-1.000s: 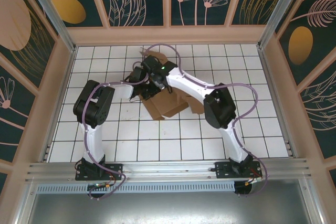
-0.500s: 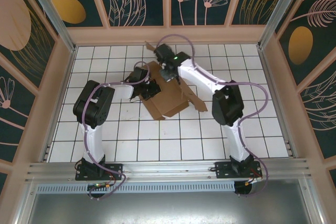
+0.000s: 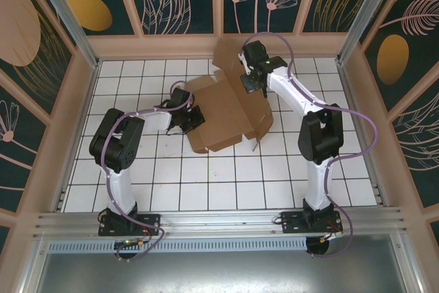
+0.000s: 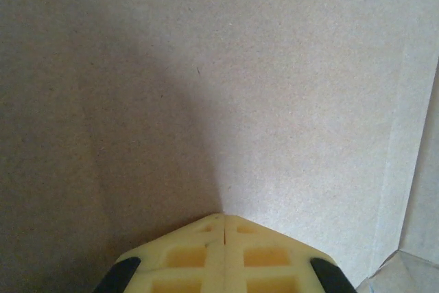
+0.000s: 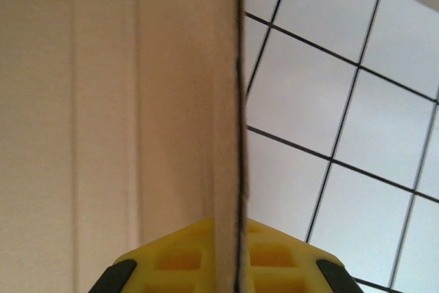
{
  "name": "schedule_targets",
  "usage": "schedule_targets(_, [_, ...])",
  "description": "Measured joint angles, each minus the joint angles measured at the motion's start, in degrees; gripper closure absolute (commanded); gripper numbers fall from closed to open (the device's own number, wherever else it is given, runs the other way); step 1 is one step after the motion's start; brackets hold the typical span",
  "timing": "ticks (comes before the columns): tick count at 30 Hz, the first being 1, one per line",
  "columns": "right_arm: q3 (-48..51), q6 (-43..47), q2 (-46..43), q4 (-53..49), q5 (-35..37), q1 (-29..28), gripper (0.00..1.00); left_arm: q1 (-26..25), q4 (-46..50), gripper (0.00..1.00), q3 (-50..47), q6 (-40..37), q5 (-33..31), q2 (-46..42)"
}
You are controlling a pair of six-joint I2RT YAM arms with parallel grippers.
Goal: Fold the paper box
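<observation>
The paper box is a brown cardboard sheet lying partly opened out on the white tiled table. Its far flap stands lifted near the back wall. My right gripper is at that flap's right side. In the right wrist view it is shut on the flap's thin edge, which runs straight up between the yellow fingers. My left gripper rests on the box's left part. In the left wrist view its tips are shut together, empty, against plain cardboard.
The tiled table has bare squares in front of and to the right of the box. A beige back wall stands just behind the raised flap, and side walls close in the table. Both arm bases sit at the near rail.
My right gripper has swung from over the box's middle to the back right, drawing the flap with it so the sheet has opened out. The left gripper has barely moved.
</observation>
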State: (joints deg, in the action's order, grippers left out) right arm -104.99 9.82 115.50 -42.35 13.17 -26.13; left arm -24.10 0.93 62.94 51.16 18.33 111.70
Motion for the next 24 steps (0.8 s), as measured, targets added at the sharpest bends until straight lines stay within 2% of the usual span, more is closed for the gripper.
schedule_targets(4, [1.9, 1.3, 0.0, 1.6, 3.3, 0.0, 0.87, 0.0, 0.8, 1.0, -0.2, -0.1, 0.0, -0.2])
schedule_targets(8, [3.6, 1.8, -0.3, 3.6, 1.9, 0.5, 0.82, 0.0, 1.4, 1.0, -0.3, -0.1, -0.2, -0.5])
schedule_targets(11, [7.5, 1.9, -1.8, 5.8, -2.3, 1.6, 0.8, 0.0, 2.8, 1.0, -0.4, -0.8, -0.7, -2.6])
schedule_targets(16, [16.3, 1.5, -3.1, 8.7, -13.1, 2.9, 0.76, 0.0, 4.4, 0.93, 1.9, -2.3, -0.5, -6.7])
schedule_targets(20, [23.5, -1.0, -3.1, 11.9, -20.2, 3.1, 0.76, 0.0, 3.2, 0.97, 2.5, -2.6, 0.6, -7.5])
schedule_targets(24, [29.3, -3.7, -3.1, 15.4, -23.6, 3.3, 0.73, 0.0, 1.2, 1.0, -3.2, -1.6, 1.3, -7.5])
